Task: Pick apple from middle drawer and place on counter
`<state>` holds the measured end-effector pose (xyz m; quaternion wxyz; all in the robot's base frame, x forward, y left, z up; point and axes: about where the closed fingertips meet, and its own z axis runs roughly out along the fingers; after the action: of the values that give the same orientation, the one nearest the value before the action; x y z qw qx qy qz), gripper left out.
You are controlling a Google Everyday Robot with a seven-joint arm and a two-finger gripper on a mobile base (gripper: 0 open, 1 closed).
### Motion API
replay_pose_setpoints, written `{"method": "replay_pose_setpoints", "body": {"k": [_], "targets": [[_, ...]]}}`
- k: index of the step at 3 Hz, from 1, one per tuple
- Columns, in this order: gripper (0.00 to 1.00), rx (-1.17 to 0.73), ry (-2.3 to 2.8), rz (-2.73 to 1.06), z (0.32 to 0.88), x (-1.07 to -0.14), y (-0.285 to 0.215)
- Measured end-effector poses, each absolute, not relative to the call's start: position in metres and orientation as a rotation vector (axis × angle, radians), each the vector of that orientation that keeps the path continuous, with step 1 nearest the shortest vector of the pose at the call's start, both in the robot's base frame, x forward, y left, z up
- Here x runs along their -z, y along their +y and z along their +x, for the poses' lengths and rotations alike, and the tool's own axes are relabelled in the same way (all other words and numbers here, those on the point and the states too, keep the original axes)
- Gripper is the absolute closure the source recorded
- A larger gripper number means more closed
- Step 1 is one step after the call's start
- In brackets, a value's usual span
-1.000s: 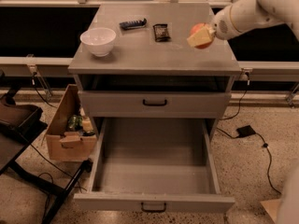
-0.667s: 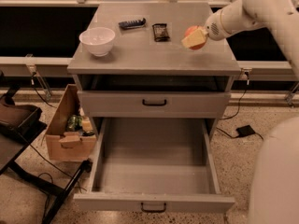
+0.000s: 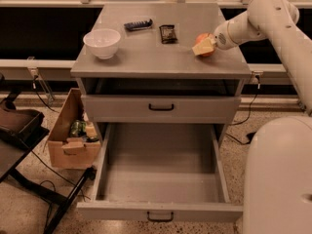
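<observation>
The red-orange apple [image 3: 202, 37] is at the right side of the grey counter [image 3: 146, 55], low over it or resting on it; I cannot tell which. My gripper [image 3: 204, 46] reaches in from the right on the white arm and is opening at the apple, its pale fingers [image 3: 200, 48] at the apple's front. The middle drawer [image 3: 161, 172] is pulled wide open below, with a bare floor and a front panel with a black handle [image 3: 160, 217]. The shallower drawer [image 3: 161, 107] above it is closed.
A white bowl [image 3: 102, 42] stands at the counter's left. A dark remote-like object [image 3: 138, 24] and a dark packet [image 3: 168, 33] lie at the back middle. A cardboard box [image 3: 72, 138] of items sits on the floor left of the cabinet. A black stand [image 3: 19, 130] is at far left.
My gripper has carried the apple a little leftward and down toward the counter's right side. The drawer and the other counter items have not moved.
</observation>
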<state>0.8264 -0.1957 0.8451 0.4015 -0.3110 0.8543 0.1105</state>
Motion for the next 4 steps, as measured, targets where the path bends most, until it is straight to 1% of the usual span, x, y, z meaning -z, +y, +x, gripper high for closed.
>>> {"method": "replay_pose_setpoints", "body": {"k": [1, 2, 3, 4], "targets": [[0.45, -0.279, 2.160, -0.786, 0.8264, -0.8451, -0.1957], [0.15, -0.280, 2.160, -0.786, 0.8264, -0.8450, -0.1957], [0.00, -0.280, 2.160, -0.786, 0.8264, -0.8450, -0.1956], [0.00, -0.280, 2.160, -0.786, 0.8264, -0.8450, -0.1956]]}}
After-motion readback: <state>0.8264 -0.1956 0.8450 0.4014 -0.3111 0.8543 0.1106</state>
